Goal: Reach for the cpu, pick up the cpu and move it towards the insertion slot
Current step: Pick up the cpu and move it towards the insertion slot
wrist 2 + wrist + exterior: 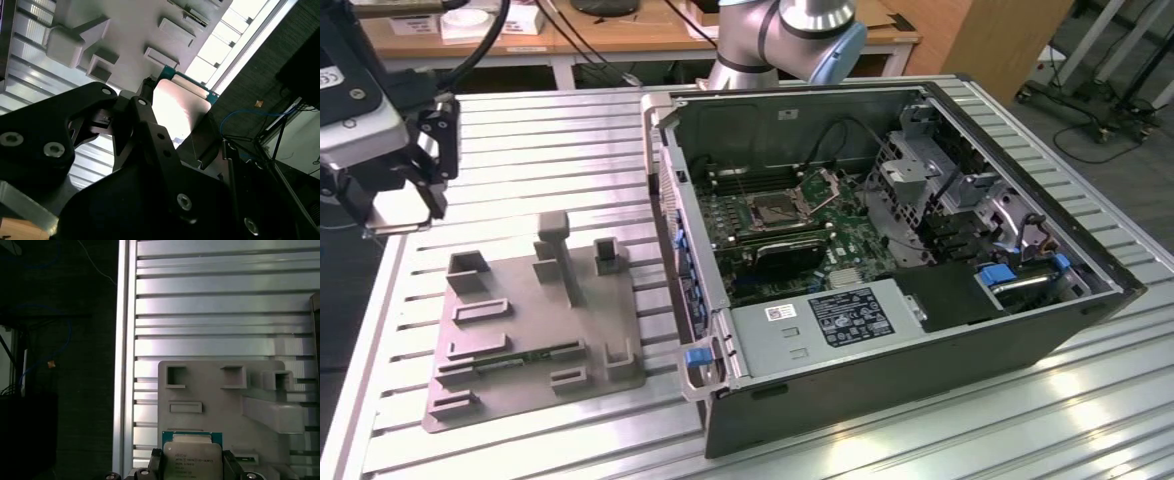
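My gripper point(398, 214) hangs at the exterior view's left, above the slatted table's left edge and just off the far-left corner of the grey fixture point(534, 320). It is shut on the cpu point(403, 200), a thin square chip with a pale metal top. In the first wrist view the cpu point(192, 454) sits between two dark fingers point(156, 461), above the fixture point(220, 405). The second wrist view shows the cpu's point(182, 107) bright flat face. The insertion slot point(774, 210), a square metal-framed socket on the green motherboard, lies inside the open computer case, well to the right of the gripper.
The open computer case point(1067, 330) fills the table's right half, its near wall point(674, 230) standing between gripper and socket. A white-labelled silver-grey box point(847, 315) sits in its front. A green memory stick point(520, 358) lies in the fixture. The arm's base point(787, 40) stands behind the case.
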You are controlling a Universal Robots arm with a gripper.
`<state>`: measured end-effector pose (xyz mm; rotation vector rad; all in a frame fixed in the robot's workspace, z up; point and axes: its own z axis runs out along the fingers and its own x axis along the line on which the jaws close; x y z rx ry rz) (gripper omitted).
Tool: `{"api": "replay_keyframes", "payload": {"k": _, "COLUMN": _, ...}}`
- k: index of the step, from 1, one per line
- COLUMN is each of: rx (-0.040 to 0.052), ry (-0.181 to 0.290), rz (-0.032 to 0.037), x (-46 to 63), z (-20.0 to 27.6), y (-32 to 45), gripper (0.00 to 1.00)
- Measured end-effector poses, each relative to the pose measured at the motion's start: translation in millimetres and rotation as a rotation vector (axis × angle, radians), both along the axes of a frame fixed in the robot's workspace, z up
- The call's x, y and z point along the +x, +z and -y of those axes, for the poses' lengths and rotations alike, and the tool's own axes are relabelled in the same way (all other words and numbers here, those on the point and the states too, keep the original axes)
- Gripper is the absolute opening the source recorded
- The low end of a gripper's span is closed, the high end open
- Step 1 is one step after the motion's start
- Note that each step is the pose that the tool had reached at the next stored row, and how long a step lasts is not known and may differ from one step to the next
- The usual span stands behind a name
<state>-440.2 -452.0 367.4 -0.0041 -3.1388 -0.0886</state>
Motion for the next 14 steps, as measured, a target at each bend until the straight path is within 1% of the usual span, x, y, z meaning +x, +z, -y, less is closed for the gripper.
{"api": "replay_keyframes", "payload": {"k": 14, "rx": 0.0001, "ry": 0.0, "rz": -0.0003, "x": 0.0, "z": 0.0, "y": 14.2, "gripper": 0.55}}
